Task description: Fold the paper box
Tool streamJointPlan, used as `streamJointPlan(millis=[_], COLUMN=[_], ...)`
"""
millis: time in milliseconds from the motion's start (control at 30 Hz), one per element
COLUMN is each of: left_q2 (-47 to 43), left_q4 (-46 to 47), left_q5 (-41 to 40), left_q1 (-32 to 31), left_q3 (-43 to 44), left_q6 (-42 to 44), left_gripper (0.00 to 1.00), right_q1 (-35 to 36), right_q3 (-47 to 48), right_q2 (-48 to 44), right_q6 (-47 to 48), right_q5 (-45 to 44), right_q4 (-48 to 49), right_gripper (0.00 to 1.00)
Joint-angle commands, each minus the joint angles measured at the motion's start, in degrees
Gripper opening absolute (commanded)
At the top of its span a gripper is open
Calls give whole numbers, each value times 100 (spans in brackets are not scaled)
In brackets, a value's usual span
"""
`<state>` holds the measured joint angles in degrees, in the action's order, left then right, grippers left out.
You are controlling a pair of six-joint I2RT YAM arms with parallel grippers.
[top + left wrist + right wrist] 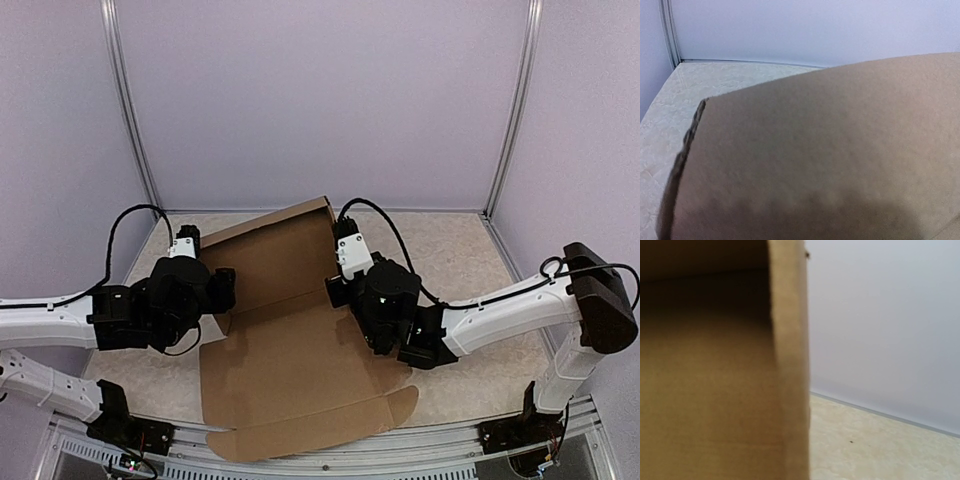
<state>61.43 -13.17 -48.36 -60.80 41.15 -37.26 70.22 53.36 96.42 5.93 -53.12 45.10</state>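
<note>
Plain brown, unprinted, die-cut cardboard paper box spread over the lower centre of the overhead view, on the pale, marble-patterned table. Near panel flat, ending in a round-cornered flap at the bottom of the frame. Far panel tipped up along a crease toward centre-top, leaning rather than upright. Probably partway through raising that back panel, so early in the folding.

Black left gripper at the sheet's left edge beside the crease. Black right gripper at the matching spot on the right edge. Set opposite one another, apparently to bend the panel evenly along one line without twisting it.

Right one closed, though impossible to tell whether pinching the cardboard or merely pressed against it, with the contact hidden. Left one apart or together: cannot tell, with the fingers concealed in every view.

Left wrist view filled by a matte, finely fibrous brown face of the paper box, with a ragged corrugated edge at the left. Right wrist view: shadowed inner face at the left, and a thin cut edge running top to bottom.

Stiff but light board, likely to spring back if released before being creased firmly.
</note>
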Motion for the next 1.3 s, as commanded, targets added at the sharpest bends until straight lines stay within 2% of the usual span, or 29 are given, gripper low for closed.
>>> streamJointPlan(millis=[0, 267, 500, 600, 700, 900, 1067, 1267], left_q2=[-396, -1324, -2278, -2420, -2247, -1236, -275, 474], left_q4=[-565, -1277, -1173, -1036, -858, -549, -554, -426], left_q5=[218, 535, 1425, 1632, 1909, 2656, 3015, 3498], left_q1=[-16, 50, 132, 224, 398, 643, 736, 862], left_q3=[-213, -252, -16, 225, 538, 1339, 1961, 2229], left_q6=[-194, 83, 976, 1315, 1615, 1985, 2045, 1960], left_gripper=[73, 81, 83, 83, 83, 80, 71, 60], right_q1=[-219, -735, -1223, -1385, -1449, -1467, -1467, -1467], right_q3=[-178, -502, -1290, -1504, -1648, -1829, -1763, -1492], right_q2=[-34, -11, 68, 165, 360, 964, 1513, 1866], right_q6=[-297, -497, -212, -162, -5, 69, -101, -361], right_q5=[488, 1251, 2576, 3260, 3804, 4667, 4740, 4818], right_q4=[88, 316, 1678, 2132, 2609, 3756, 4619, 4657], right_gripper=[0, 0, 0, 0, 0, 0, 0, 0])
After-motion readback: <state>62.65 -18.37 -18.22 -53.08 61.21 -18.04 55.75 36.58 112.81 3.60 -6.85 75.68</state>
